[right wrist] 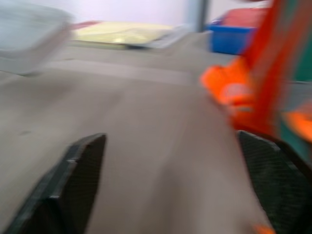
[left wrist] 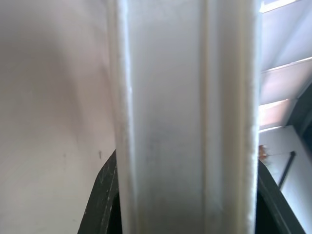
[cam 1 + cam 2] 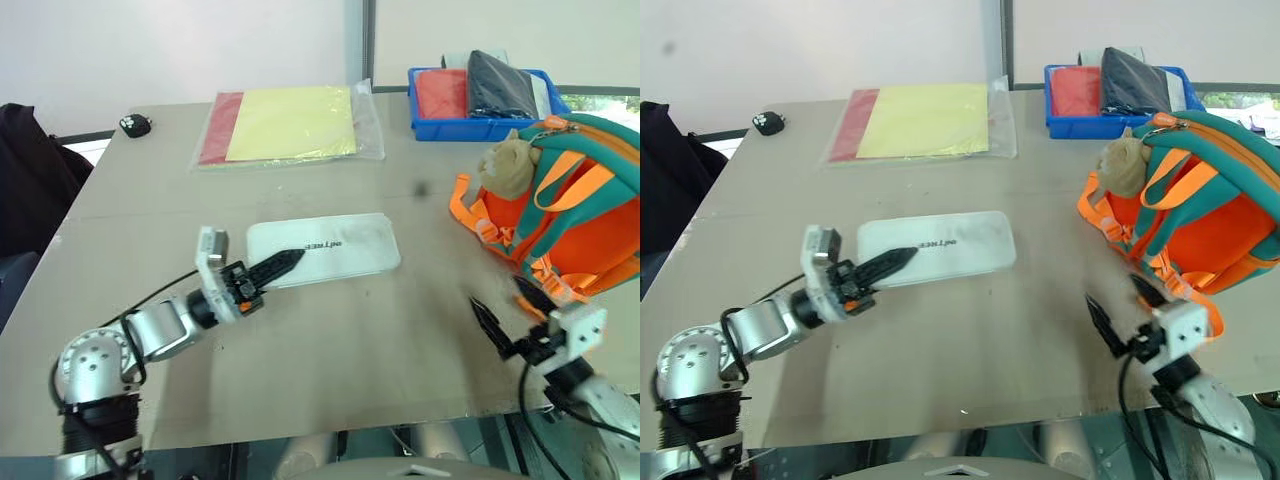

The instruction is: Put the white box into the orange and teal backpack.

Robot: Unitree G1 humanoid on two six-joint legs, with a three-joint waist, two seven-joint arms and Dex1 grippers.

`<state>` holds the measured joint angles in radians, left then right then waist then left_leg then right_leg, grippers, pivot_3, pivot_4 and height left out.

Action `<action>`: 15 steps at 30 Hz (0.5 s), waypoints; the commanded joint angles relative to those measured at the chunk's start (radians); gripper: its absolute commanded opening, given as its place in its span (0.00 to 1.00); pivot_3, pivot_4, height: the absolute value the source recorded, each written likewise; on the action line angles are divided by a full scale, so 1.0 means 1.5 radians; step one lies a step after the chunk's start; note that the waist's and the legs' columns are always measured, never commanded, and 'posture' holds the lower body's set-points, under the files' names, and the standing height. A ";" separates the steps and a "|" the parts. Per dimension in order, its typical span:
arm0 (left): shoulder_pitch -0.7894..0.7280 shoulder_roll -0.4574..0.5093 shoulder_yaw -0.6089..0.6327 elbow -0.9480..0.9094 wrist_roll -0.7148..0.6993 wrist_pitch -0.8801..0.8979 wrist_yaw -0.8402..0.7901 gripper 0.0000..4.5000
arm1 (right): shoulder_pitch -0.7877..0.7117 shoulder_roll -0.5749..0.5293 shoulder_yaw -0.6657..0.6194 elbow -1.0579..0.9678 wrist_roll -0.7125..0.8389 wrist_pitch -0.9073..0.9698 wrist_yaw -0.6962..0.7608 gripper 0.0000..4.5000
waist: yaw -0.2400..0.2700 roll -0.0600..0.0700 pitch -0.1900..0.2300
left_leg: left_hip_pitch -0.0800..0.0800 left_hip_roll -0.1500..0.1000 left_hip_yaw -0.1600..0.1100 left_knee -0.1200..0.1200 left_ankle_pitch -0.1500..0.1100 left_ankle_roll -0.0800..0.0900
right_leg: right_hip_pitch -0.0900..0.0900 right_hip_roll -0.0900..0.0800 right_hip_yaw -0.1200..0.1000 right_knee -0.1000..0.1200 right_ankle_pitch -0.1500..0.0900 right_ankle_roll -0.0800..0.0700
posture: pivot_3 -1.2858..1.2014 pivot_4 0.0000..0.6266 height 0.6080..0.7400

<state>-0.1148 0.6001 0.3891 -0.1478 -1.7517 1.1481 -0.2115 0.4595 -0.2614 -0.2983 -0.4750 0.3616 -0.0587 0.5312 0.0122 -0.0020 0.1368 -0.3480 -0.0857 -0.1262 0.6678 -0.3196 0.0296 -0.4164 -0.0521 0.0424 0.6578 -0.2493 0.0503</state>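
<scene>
The white box (image 3: 340,250) is flat with dark lettering on top, and it hovers just above the middle of the table. My left gripper (image 3: 293,259) is shut on its left end, one black finger lying across its top. In the left wrist view the box's edge (image 2: 185,122) runs between the two fingers (image 2: 102,204). The orange and teal backpack (image 3: 580,220) stands at the right with a beige plush charm (image 3: 508,165). My right gripper (image 3: 507,308) is open just in front of it, near the table's front edge, with nothing between its fingers (image 1: 73,185).
A yellow and red plastic folder (image 3: 290,125) lies at the back. A blue tray (image 3: 480,127) with red and dark items stands at the back right. A small black object (image 3: 135,124) sits at the far left corner. A dark bundle (image 3: 30,170) is beside the table's left edge.
</scene>
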 commanded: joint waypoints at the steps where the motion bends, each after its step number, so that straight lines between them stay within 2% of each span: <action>1: -0.012 0.031 0.041 -0.052 0.004 -0.024 -0.088 0.25 | -0.033 -0.004 -0.067 -0.038 0.041 0.006 -0.059 0.98 | -0.001 0.000 0.001 | 0.000 0.000 0.000 0.000 0.000 0.000 | 0.001 0.000 0.000 0.000 0.000 0.000 | 0.52 0.24 1.00; 6: -0.029 0.065 0.023 -0.023 0.080 -0.037 -0.150 0.25 | -0.185 -0.067 -0.044 0.011 0.101 0.106 -0.046 0.98 | -0.012 0.001 0.003 | 0.002 0.000 0.000 0.000 0.001 -0.001 | 0.002 0.001 0.000 0.001 0.000 0.000 | 0.52 0.24 1.00; 10: -0.055 0.071 0.000 0.005 0.152 -0.046 -0.183 0.25 | -0.313 -0.114 0.011 0.102 0.095 0.178 -0.019 0.98 | -0.015 0.001 0.003 | 0.002 0.001 -0.002 0.000 0.001 -0.001 | 0.001 0.001 -0.002 0.001 0.000 -0.001 | 0.52 0.24 1.00; 13: -0.083 0.069 -0.009 0.013 0.186 -0.053 -0.196 0.25 | -0.463 -0.119 0.030 0.182 0.093 0.216 -0.038 0.98 | -0.017 0.000 0.006 | 0.000 0.000 -0.002 0.000 0.001 -0.001 | -0.001 0.001 -0.001 0.000 0.000 -0.001 | 0.52 0.24 1.00; 15: -0.093 0.067 -0.008 0.010 0.203 -0.059 -0.198 0.25 | -0.499 -0.127 0.048 0.162 0.141 0.252 0.013 0.86 | -0.018 0.000 0.006 | -0.002 0.000 -0.001 0.000 0.001 -0.001 | -0.003 0.000 -0.001 0.000 0.000 -0.001 | 0.52 0.24 1.00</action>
<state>-0.2350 0.6941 0.3538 -0.1056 -1.4591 1.0910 -0.4797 -0.2602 -0.4314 -0.2394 -0.1775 0.5194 0.2963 0.5024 -0.0140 -0.0026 0.1454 -0.3537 -0.0853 -0.1284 0.6670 -0.3180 0.0275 -0.4240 -0.0515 0.0409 0.6583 -0.2486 0.0494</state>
